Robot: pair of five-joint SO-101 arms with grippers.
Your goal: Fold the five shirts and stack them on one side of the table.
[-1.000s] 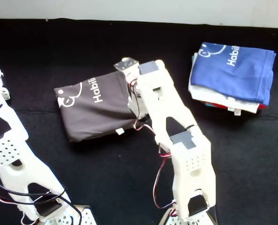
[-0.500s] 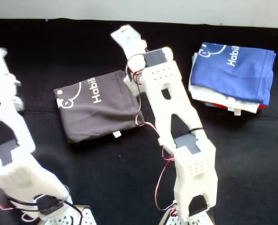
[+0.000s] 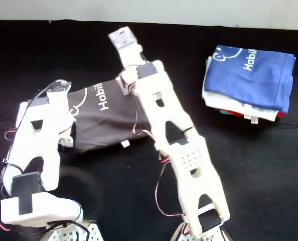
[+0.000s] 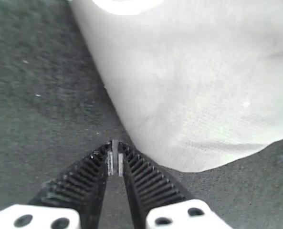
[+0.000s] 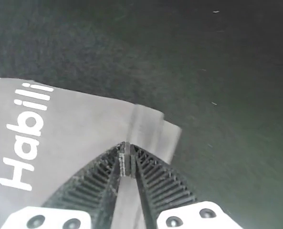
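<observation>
I judge the folding finished and the step in hand to be the last transfer: the grey shirt (image 3: 106,120) lies folded in the middle of the table (image 3: 269,165), well apart from the stack (image 3: 249,83) at the table's right side. That stack has a blue shirt on top with white and red layers under it (I cannot count them for certain).

The left gripper (image 4: 115,160) has its toothed fingers pressed together on nothing, its tips over the bare cloth of the table just beside the shirt's near edge. The right gripper (image 5: 127,162) is likewise pressed together and empty, hanging over the shirt's far edge near the white lettering. I cannot tell whether either one touches the fabric.

The shirt looks like a flat, slightly rumpled packet, with a small tag poking out of one edge and stepped layers showing at a corner. Next, I reckon, both pincers must spread, take opposite edges through all the layers, and lift together so that the fold holds on the way to the stack.
</observation>
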